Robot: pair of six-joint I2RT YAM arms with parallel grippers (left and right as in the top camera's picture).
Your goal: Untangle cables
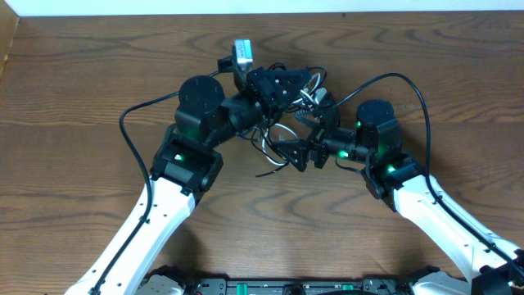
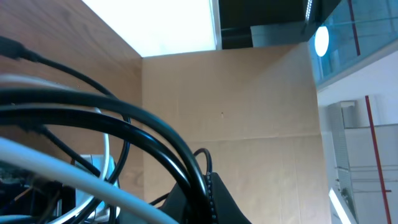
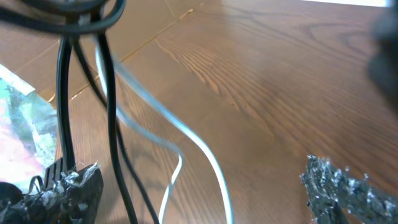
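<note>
Right wrist: right pincer [image 3: 202, 179] spread beside black cable [image 3: 64, 106]; left pincer [image 1: 304, 88] state unclear.

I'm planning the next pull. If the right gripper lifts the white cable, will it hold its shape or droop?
Probably droop: the white cable bends in loose curves, so it looks floppy. It is much thinner than the right gripper, so likely light and apt to slip. It runs beside the black cable, so lifting may drag that too.
</note>
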